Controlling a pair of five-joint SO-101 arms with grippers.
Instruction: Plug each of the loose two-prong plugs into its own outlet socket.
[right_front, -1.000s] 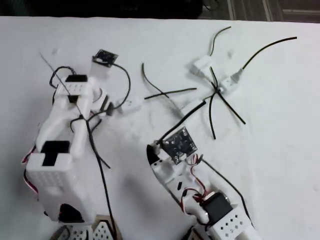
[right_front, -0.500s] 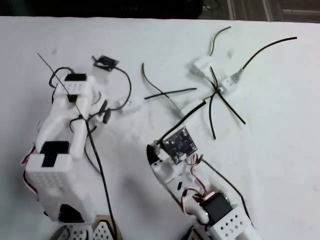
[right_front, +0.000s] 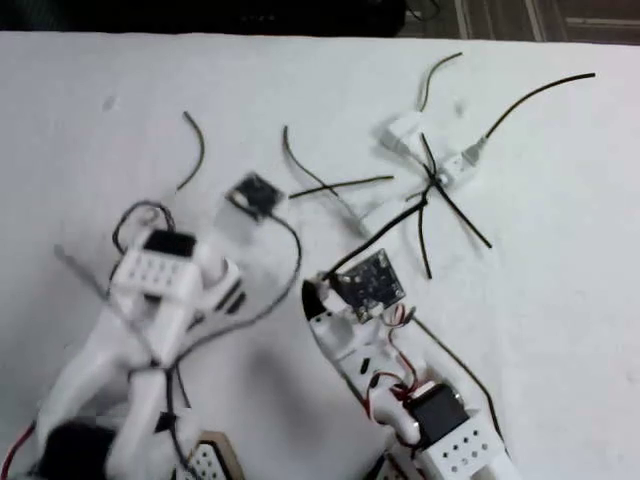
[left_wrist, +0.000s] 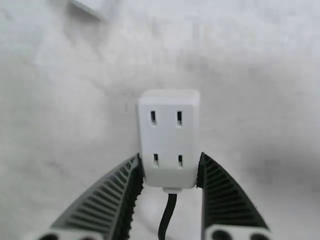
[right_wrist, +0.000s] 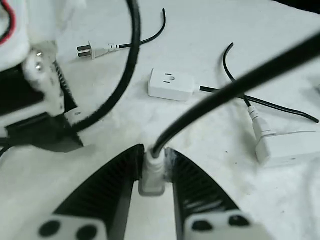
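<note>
Left wrist view has the left gripper (left_wrist: 169, 167) with its ribbed fingers (left_wrist: 122, 195) pressed to both sides of a white outlet block (left_wrist: 168, 135) (four slots showing, a black cord leaving between the fingers). Right wrist view has the right gripper (right_wrist: 154, 152) nipped tight on a white plug (right_wrist: 151, 176). Beyond it lie a second outlet block (right_wrist: 172, 85) and a loose two-prong plug (right_wrist: 92, 50). High view shows crossed cords (right_front: 436, 182) at the far right, near the far edge of the table (right_front: 150, 45).
</note>
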